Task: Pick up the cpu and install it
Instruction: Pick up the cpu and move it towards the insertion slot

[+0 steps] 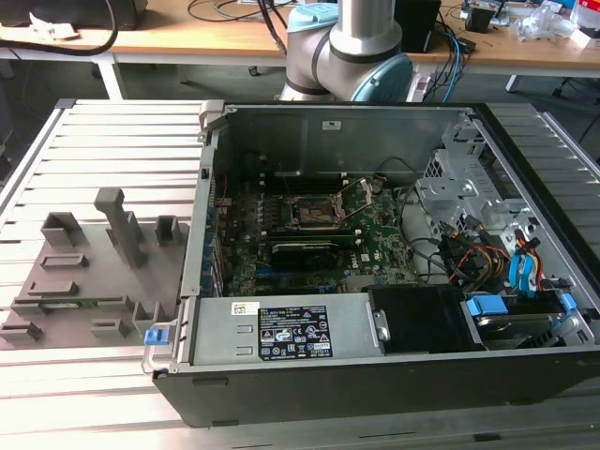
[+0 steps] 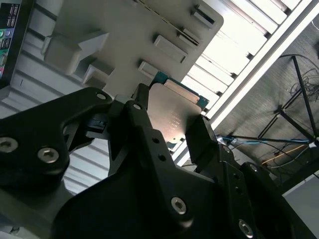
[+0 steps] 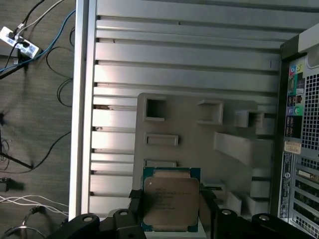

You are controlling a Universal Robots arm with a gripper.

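Hand (image 3: 170, 213) (image 2: 172, 128) in both wrist views: black metal fingers (image 3: 135, 206) closed onto two opposite edges of cpu (image 3: 171, 195) (image 2: 172, 107), gripping it.

- Cpu: thin flat square, pale silver-grey lid, green board rim; held clear above grey plastic fixture plate (image 3: 199, 134) with blocky pockets.
- Plate lies on ribbed aluminium desk (image 3: 174, 55).
- Exterior view: open computer case (image 1: 375, 347) just beside plate; dark square socket (image 1: 314, 214) with metal frame inside.
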